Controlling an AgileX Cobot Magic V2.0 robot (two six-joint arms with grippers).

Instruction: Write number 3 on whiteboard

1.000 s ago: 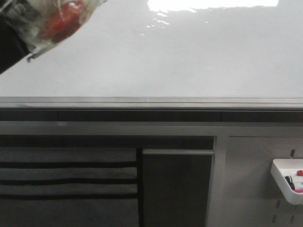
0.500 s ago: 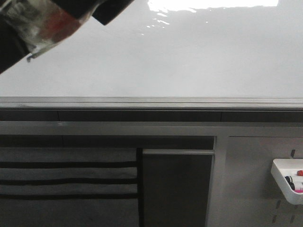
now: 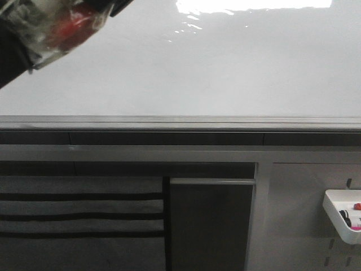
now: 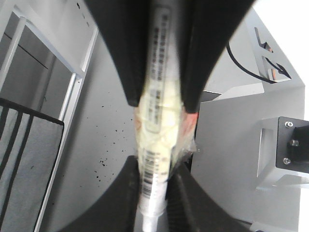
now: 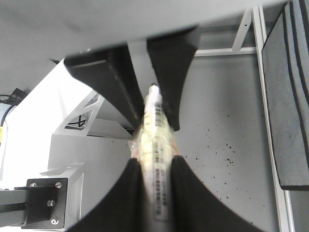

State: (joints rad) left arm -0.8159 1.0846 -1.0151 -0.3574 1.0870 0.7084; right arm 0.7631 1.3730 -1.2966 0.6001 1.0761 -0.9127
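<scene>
The whiteboard (image 3: pixel 225 68) spans the front view, glossy and blank, with glare at the top; no number 3 shows on it. Its grey rail (image 3: pixel 180 123) runs below. A marker pen wrapped in clear tape with a red patch (image 3: pixel 62 28) is at the top left corner, in front of the board. My left gripper (image 4: pixel 153 169) is shut on the pen (image 4: pixel 157 111). My right gripper (image 5: pixel 155 166) is shut on the same pen (image 5: pixel 155 135) from the other end. Each wrist view shows the other gripper's black fingers closed around the pen.
A small white tray (image 3: pixel 343 214) holding a few small items hangs at the lower right. A dark panel (image 3: pixel 211 223) and grey striped fabric (image 3: pixel 79 214) sit below the rail. The floor under the arms is grey and speckled (image 5: pixel 227 145).
A black finger came into the top left of the front view half a second ago and has now drawn back upward, nearly out of frame. The taped pen has shifted slightly.
</scene>
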